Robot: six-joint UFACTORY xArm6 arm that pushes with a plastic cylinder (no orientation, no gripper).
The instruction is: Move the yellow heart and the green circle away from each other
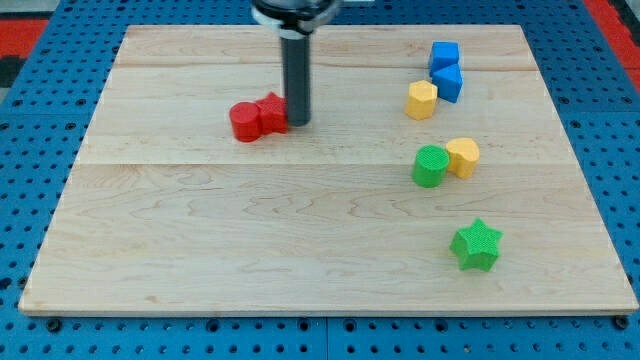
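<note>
The green circle (430, 165) lies right of the board's middle, and the yellow heart (463, 157) touches its right side. My tip (297, 122) is far off to their left, in the upper middle of the board, touching the right side of a red block (273, 112). A second red block, a cylinder (245, 122), sits against the left of the first.
A yellow hexagon (422, 100) lies above the green circle. A blue cube and a blue triangle stand at the upper right. A green star (476, 245) lies at the lower right. The wooden board (200, 250) rests on a blue pegboard.
</note>
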